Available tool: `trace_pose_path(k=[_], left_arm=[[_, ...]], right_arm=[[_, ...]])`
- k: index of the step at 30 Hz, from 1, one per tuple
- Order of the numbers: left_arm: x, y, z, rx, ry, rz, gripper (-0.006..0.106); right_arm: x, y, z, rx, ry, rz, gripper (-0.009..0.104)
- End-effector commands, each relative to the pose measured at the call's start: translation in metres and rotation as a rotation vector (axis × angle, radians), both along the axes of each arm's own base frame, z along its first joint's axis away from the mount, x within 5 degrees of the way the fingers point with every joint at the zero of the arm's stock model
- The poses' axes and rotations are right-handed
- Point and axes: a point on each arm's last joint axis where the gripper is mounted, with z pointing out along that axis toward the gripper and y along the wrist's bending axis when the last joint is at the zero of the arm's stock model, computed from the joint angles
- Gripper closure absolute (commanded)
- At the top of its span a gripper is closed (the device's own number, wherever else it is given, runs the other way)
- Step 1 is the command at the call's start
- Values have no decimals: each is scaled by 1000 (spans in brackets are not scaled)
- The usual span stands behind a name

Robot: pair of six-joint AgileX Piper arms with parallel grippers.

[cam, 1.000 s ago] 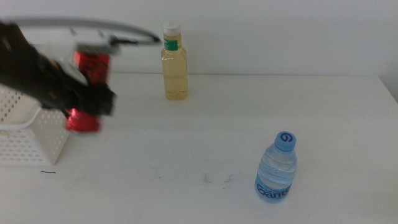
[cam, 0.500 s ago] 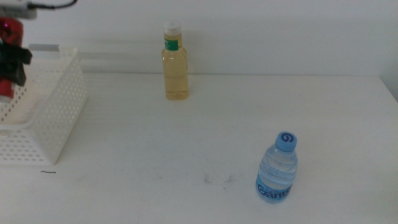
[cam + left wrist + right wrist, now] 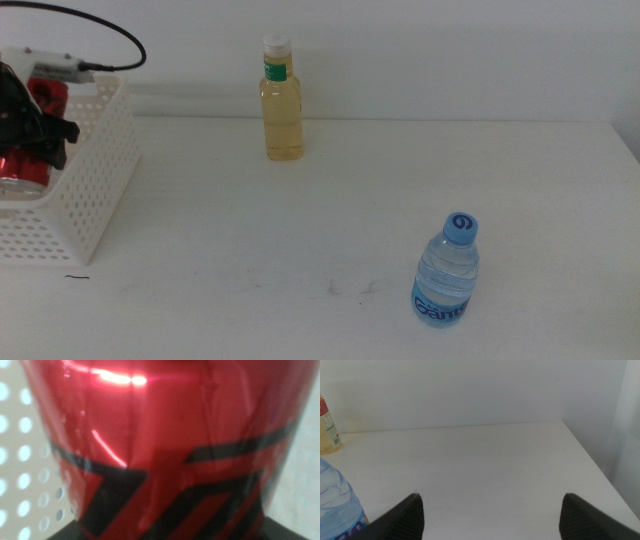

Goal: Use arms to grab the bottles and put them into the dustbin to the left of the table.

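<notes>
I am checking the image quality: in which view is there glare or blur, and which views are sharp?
Left wrist view: the red can fills the frame, soft and out of focus, with bright glare streaks near its top. Middle view: evenly lit and sharp, with faint shadows; the left pincer holds the can over the dustbin. Right wrist view: clear, with the right pincer open.

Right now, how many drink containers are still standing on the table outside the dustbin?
2: the yellow-liquid bottle at the far edge and the blue-capped water bottle near right. The red can is in the left gripper over the dustbin.

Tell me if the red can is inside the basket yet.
Inside, not released: the red can sits below the basket rim, left pincer gripping it.
</notes>
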Motion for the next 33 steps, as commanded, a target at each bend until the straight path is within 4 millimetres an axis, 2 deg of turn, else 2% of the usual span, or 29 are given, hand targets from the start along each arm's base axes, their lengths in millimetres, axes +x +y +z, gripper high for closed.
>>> trace_pose_path(k=[1, 5, 8, 13, 16, 18, 21, 24, 28, 31, 33], left_arm=[[5, 2, 1, 19, -32, -6, 46], [5, 4, -4, 32, -9, -11, 7], [-4, 2, 13, 34, 5, -8, 7], [-33, -18, 73, -41, -56, 21, 7], [-59, -44, 107, -89, -111, 10, 7], [-83, -66, 126, -79, -159, 11, 7], [-112, -101, 141, -25, -241, -51, 7], [-143, -126, 151, -41, -291, -67, 7], [-169, -156, 146, -114, -402, -173, 7], [-176, -181, 104, -219, -619, -331, 7], [-178, -192, 71, -286, -719, -366, 7]], right_arm=[[0, 0, 0, -12, -8, 2, 5], [0, 0, 0, -12, -8, 2, 5], [0, 0, 0, -12, -8, 2, 5], [0, 0, 0, -12, -8, 2, 5], [0, 0, 0, -12, -8, 2, 5], [0, 0, 0, -12, -8, 2, 5], [0, 0, 0, -12, -8, 2, 5], [0, 0, 0, -12, -8, 2, 5], [0, 0, 0, -12, -8, 2, 5], [0, 0, 0, -12, -8, 2, 5], [0, 0, 0, -12, -8, 2, 5]])
